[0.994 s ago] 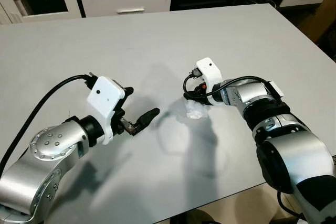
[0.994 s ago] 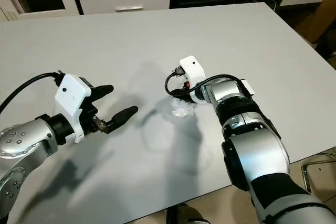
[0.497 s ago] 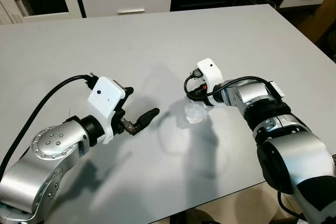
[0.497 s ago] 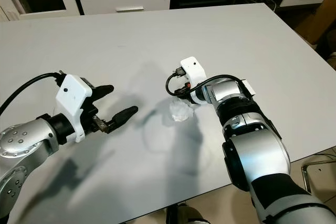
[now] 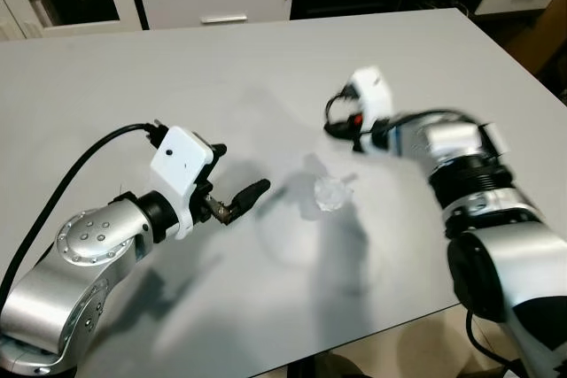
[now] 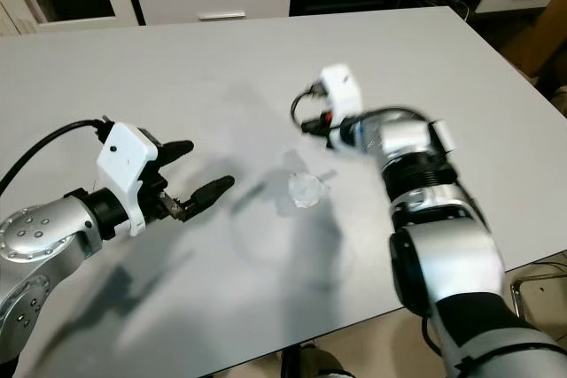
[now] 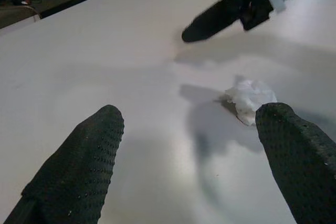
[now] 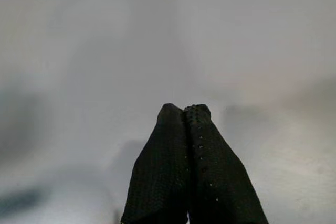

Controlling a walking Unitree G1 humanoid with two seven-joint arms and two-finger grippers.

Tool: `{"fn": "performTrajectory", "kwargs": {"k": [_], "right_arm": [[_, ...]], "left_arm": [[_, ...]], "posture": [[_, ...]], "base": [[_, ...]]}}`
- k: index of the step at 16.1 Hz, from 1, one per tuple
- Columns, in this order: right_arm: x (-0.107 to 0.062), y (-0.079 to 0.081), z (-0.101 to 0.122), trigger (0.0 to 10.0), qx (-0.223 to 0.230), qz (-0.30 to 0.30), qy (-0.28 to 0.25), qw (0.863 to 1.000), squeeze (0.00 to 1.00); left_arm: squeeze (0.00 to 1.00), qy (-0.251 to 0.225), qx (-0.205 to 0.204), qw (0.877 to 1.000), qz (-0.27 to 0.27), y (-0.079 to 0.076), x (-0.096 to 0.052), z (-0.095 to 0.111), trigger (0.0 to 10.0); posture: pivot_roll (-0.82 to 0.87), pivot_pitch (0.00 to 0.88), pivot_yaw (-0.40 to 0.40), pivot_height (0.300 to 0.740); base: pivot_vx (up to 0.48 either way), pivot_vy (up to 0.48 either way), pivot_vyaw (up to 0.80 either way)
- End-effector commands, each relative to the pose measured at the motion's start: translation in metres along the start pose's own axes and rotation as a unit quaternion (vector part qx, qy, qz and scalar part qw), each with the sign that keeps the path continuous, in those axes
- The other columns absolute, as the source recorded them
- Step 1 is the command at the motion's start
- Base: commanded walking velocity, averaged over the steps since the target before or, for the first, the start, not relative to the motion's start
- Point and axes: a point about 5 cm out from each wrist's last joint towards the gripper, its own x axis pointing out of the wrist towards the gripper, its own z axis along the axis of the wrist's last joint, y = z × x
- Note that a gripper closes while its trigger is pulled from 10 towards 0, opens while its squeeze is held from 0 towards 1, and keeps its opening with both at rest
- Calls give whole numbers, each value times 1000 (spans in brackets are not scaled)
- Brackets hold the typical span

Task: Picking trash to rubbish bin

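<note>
A crumpled white paper wad (image 5: 332, 192) lies alone on the pale grey table (image 5: 266, 59), near the middle. My right gripper (image 8: 184, 109) is shut with nothing between its fingers. It hovers above the table a little beyond the wad (image 7: 251, 98), and its arm looks blurred. In the left wrist view it appears as a black tip (image 7: 190, 34) past the wad. My left gripper (image 5: 239, 171) is open and low over the table to the left of the wad, pointing toward it with a gap between them. Its two fingers (image 7: 84, 161) frame the wad.
The table's front edge (image 5: 390, 329) runs close below the arms, and its right edge (image 5: 514, 59) lies beyond the right arm. White cabinets with drawers (image 5: 213, 8) stand behind the table. A metal chair frame (image 6: 532, 282) shows at the lower right.
My right gripper has lifted off the paper wad and drawn back up and away, leaving it on the table. The left arm has stayed put.
</note>
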Motion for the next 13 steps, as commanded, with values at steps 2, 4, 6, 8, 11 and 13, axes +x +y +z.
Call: {"fn": "performTrajectory", "kwargs": {"k": [2,4,6,8,11,13], "right_arm": [[-16,-7,-3,0,-2,1,1,1000,0],[-36,9,-9,10000,-79,37,-18,996,678],[-44,15,-15,10000,-96,56,-9,994,1000],[-59,25,-25,10000,-116,87,22,989,1000],[-68,31,-27,10000,-136,91,38,986,1000],[-69,34,-30,10000,-149,84,56,984,1000]], "left_arm": [[0,-4,3,1000,-7,-1,0,0,10000],[0,-8,-2,1000,-11,-5,2,-2,10000],[0,-11,-5,1000,-14,-6,3,-2,10000],[0,-14,-8,1000,-17,-8,4,-2,10000],[0,-16,-7,1000,-22,-8,7,-1,10000],[0,-16,-6,1000,-23,-8,7,-1,10000]], "posture": [[89,107,-85,740],[82,104,-80,740],[79,105,-79,740],[73,105,-74,740],[68,106,-73,740],[71,104,-72,740]], "base": [[0,0,0],[0,0,0],[0,0,0],[0,0,0],[0,0,0],[0,0,0]]}}
